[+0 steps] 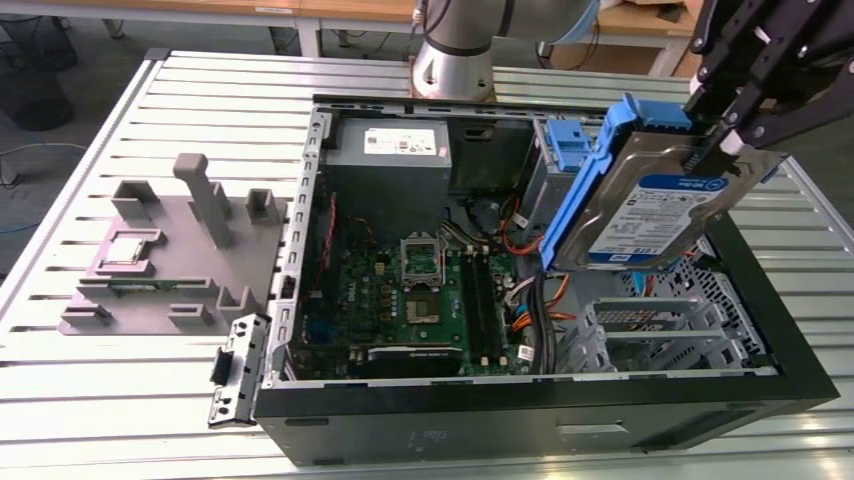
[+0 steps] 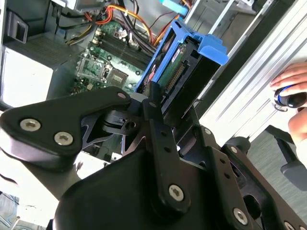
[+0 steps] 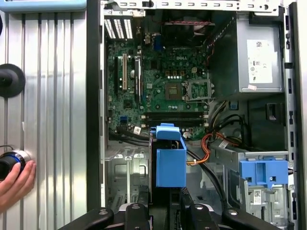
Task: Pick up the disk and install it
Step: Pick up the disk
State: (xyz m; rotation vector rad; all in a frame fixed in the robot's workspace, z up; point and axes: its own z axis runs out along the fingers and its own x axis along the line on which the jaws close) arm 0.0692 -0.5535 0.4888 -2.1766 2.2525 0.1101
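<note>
Disk [image 1: 651, 215] gripped by end effector [image 1: 713, 152].

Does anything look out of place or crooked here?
Only the disk: the claw holds it tilted in the air above the open computer case, not seated in any bay.

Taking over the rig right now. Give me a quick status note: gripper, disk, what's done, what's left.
The gripper is shut on the disk, a silver metal hard drive in a bright blue plastic carrier.
It hangs tilted in the air above the open black computer case, toward the exterior view's right.
Done: pick-up.
Left: install; the disk sits in no bay yet.
Note: a person's hand is at the slatted metal table beside the case.
</note>
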